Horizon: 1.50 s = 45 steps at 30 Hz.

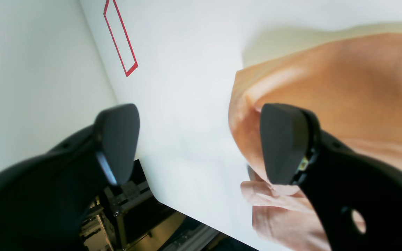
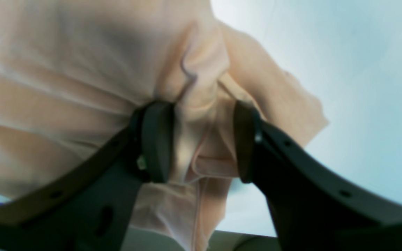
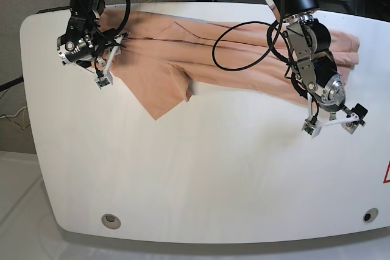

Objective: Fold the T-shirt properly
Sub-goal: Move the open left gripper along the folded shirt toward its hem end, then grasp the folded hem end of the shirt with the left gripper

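You are working in a robotics lab: white table (image 3: 183,168), red tape outline (image 1: 120,38), loose cables (image 3: 244,41) behind.

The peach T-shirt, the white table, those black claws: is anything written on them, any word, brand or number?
No readable text in any view.
Peach cotton T-shirt: no print or tag showing.
White table: only a red taped outline, no letters.
Black claws: unmarked.
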Motion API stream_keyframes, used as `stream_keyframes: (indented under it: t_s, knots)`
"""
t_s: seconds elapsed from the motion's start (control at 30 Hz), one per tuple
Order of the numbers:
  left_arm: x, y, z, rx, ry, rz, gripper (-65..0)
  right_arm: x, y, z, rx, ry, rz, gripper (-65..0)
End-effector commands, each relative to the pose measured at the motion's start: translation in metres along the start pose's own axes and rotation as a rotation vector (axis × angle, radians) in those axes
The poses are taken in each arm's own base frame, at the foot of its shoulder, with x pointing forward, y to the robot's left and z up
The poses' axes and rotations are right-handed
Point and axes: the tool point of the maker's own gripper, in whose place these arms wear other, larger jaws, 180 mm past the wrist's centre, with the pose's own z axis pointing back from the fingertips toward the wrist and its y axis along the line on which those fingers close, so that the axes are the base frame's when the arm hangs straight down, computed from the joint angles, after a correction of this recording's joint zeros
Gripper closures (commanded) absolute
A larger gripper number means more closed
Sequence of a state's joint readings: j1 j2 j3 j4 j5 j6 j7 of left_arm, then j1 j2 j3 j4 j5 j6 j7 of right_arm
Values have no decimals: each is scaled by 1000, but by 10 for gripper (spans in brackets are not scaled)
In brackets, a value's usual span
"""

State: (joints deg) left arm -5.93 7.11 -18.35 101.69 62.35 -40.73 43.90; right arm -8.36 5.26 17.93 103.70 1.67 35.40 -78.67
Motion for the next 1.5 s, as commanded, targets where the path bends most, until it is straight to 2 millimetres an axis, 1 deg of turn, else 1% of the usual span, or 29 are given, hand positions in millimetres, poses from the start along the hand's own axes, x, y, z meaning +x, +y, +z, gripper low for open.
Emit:
stream_keyframes:
  t_s: [0.0, 0.13, 0.23, 0.3, 0.4, 0.5, 0.53, 0.6, 0.67, 0.73, 0.77, 0.97, 1.03, 1.3, 1.47]
  knots:
    - [3, 8, 3, 12, -7, 63, -511, -6, -2, 0, -10, 33, 4, -272]
    - [-8, 2, 2, -15, 35, 99, -511, -6, -2, 0, -10, 33, 4, -254]
    - [-15, 1, 2, -19, 75, 101, -507, -6, -2, 0, -10, 33, 4, -200]
    - [-19, 1, 2, -20, 93, 102, -481, -6, -2, 0, -10, 33, 4, -149]
    - [-22, 1, 2, -21, 111, 102, -394, -6, -2, 0, -10, 33, 4, -60]
    - [-25, 1, 2, -21, 127, 101, -289, -6, -2, 0, -10, 33, 4, 0]
    - [-25, 1, 3, -21, 130, 102, -259, -6, -2, 0, -10, 33, 4, 0]
    - [-28, 0, 3, -26, 147, 105, -156, -6, -2, 0, -10, 33, 4, 0]
    - [-28, -2, 3, -37, 147, 113, -73, -6, -2, 0, -10, 33, 4, -6]
    - [-26, -4, 3, -46, 141, 120, -16, -6, -2, 0, -10, 33, 4, -6]
    - [-27, -6, 3, -54, 143, 122, 0, -6, -2, 0, -11, 31, 4, -6]
    - [-30, -11, 3, -75, 158, 132, -12, -2, -3, 1, -12, 23, 3, -6]
    - [-32, -16, 3, -91, 161, 133, -12, -2, -3, 1, -12, 23, 3, -6]
    - [-30, -40, 0, -178, 138, 153, -12, -1, -3, 1, -12, 22, 3, -6]
    - [-27, -50, 0, -217, 110, 171, -12, -1, -3, 1, -12, 22, 3, -6]
